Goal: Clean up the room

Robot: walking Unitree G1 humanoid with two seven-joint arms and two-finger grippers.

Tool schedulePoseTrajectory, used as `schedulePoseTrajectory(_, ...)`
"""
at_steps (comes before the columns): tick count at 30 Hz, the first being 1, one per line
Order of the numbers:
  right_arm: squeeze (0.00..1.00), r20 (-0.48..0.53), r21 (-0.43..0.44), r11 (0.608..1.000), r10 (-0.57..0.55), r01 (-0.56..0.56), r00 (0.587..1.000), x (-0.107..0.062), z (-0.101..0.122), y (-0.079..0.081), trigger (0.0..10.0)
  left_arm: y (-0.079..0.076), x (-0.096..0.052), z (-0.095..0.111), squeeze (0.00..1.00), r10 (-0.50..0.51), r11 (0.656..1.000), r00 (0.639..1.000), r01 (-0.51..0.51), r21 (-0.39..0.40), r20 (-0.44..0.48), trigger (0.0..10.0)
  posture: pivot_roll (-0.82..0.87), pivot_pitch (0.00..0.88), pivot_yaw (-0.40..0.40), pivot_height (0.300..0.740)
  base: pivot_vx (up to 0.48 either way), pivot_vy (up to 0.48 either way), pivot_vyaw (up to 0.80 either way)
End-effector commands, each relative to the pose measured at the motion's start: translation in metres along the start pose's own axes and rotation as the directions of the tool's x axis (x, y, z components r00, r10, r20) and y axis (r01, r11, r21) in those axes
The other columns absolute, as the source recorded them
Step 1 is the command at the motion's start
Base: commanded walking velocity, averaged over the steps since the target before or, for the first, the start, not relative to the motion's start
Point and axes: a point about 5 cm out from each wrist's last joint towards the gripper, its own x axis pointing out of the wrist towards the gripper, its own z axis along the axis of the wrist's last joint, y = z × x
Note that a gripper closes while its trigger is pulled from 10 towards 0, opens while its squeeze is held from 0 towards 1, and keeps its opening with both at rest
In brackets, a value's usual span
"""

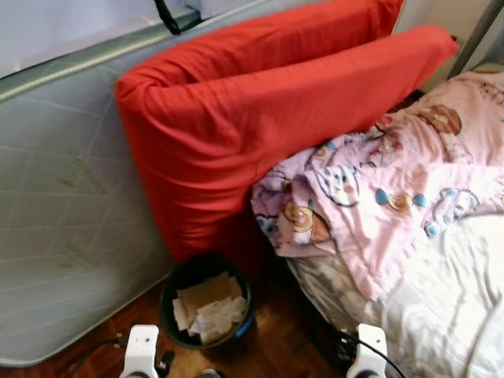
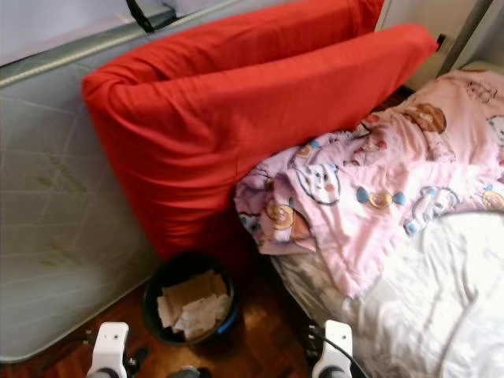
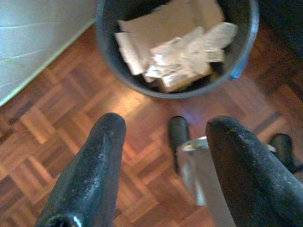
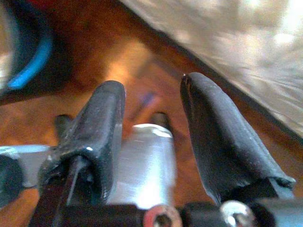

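Bin [image 1: 206, 309]: dark round bucket with a blue handle fitting, on the parquet floor [image 3: 57, 137], already holding cardboard and crumpled paper [image 3: 182, 47]; wedged between the upright grey mattress [image 1: 63, 213] on its left and the bed [image 1: 441, 315] on its right, just under the red cushion [image 1: 260, 118]. Left gripper [image 3: 163, 170]: low, fingers spread wide, empty, aimed down at the floor with the bin straight ahead and near, its mouth open toward it. Right gripper [image 4: 151, 137]: also low, fingers apart, empty, over the floor just beside the bed edge, the bin off toward the robot's left. The left arm is the nearer to the bin. Blanket [image 1: 378, 189]: pink, printed, bunched across the bed and hanging over its near corner, lying ahead and to the right, long axis running away up the bed; the right arm is nearer it. Which item comes next is not plain; probably the blanket.
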Motion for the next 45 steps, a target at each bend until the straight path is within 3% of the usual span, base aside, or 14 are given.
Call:
schedulePoseTrajectory(1, 0.00, -0.007, 0.016, 1.000, 0.005, -0.005, 1.000, -0.0001, -0.0029, 0.0041, 10.0, 0.0054, -0.0045, -0.0126, 0.00, 0.012, 1.000, 0.999, -0.012, 0.007, -0.045, 10.0, 0.03, 0.168, 0.001, 0.740, 0.000, -0.270, 0.00)
schedulePoseTrajectory(10, 0.00, 0.000, 0.022, 1.000, -0.003, 0.003, 1.000, -0.0001, -0.0025, 0.0037, 10.0, 0.0043, -0.0041, -0.0120, 0.00, 0.008, 1.000, 0.999, -0.008, 0.008, -0.044, 10.0, 0.03, 0.166, 0.000, 0.740, 0.000, -0.337, 0.00)
schedulePoseTrajectory(31, 0.00, -0.008, 0.023, 1.000, -0.006, 0.006, 1.000, -0.0004, -0.0036, 0.0030, 10.0, 0.0054, -0.0035, -0.0087, 0.00, 0.011, 1.000, 1.000, -0.011, -0.015, -0.022, 10.0, 0.03, 0.159, 0.000, 0.740, 0.000, 0.000, 0.00)
schedulePoseTrajectory(45, 0.00, -0.001, 0.024, 1.000, 0.000, 0.000, 1.000, -0.0001, -0.0024, 0.0034, 10.0, 0.0040, -0.0037, -0.0093, 0.00, 0.007, 1.000, 1.000, -0.007, -0.014, -0.021, 10.0, 0.03, 0.164, -0.003, 0.740, 0.279, 0.000, -0.53)
